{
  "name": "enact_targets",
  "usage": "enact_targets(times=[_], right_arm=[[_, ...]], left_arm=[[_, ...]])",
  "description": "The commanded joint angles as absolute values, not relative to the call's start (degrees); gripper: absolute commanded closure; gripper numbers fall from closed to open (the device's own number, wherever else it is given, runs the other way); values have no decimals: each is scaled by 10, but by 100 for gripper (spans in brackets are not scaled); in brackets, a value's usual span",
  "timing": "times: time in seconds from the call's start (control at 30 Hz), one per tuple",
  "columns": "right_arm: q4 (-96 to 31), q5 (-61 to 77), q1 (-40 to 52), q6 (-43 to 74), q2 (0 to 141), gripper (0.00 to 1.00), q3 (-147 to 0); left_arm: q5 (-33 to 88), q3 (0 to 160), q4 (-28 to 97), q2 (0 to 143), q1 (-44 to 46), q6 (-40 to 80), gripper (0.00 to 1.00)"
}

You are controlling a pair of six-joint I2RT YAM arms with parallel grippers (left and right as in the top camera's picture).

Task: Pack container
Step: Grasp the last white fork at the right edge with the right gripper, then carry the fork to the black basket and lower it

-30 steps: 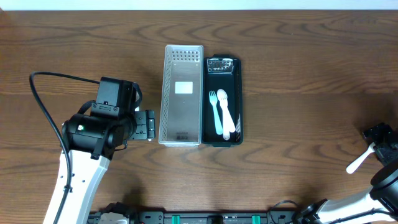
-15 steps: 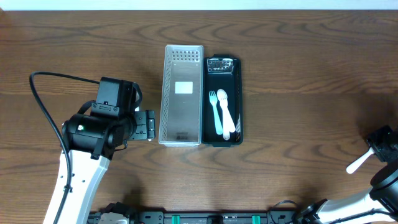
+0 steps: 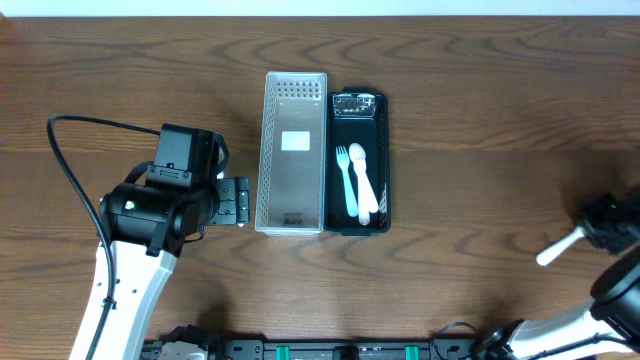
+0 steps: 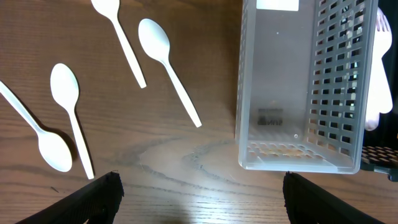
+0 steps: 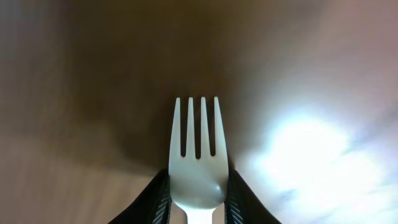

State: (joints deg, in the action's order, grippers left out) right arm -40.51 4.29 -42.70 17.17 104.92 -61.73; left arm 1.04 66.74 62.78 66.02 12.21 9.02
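Observation:
A black container (image 3: 385,165) stands mid-table with a pale green fork (image 3: 344,170) and a white spoon (image 3: 361,180) lying in it. At the right edge of the overhead view my right gripper (image 3: 606,228) is shut on a white plastic fork (image 3: 557,250), whose handle sticks out to the left. In the right wrist view that white fork (image 5: 198,149) sits tines up between the two fingers (image 5: 157,199) of my right gripper (image 5: 198,202). My left gripper (image 3: 236,202) stands open and empty left of the basket; its wrist view shows that gripper (image 4: 199,205) over wood with white spoons on it.
A clear perforated basket (image 3: 293,180) lies against the container's left side; it also fills the upper right of the left wrist view (image 4: 298,81). Several white spoons (image 4: 158,46) lie loose on the wood by the left gripper. They are hidden under the left arm in the overhead view.
My right gripper has shut on the white fork and carried it a little to the left. The left arm has not moved.

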Motion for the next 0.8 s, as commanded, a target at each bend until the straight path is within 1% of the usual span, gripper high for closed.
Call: enact_targets(times=[0.0,0.13,0.17,0.33,0.4,0.53,0.7,0.77], right_arm=[[-431,78,-358,173,1011,79,-660],[-489,79,-253,173,970,78,-730],[-509,82,-213,174,959,78,-762],[-581,79,-55,178,949,74,-898],[-591,77,4,182,949,71,-934],[-585,58,107,197,952,67,-964],[-581,58,192,210,981,67,-964],[-579,58,217,210,1004,69,-964]], left_arm=[[1,672,628,661,121,89,15],[1,672,628,661,121,89,15],[1,672,629,661,121,89,15],[1,672,630,661,121,89,15],[1,672,630,661,121,89,15],[1,672,629,661,121,89,15],[1,672,629,661,121,89,15],[1,672,629,661,121,89,15]])
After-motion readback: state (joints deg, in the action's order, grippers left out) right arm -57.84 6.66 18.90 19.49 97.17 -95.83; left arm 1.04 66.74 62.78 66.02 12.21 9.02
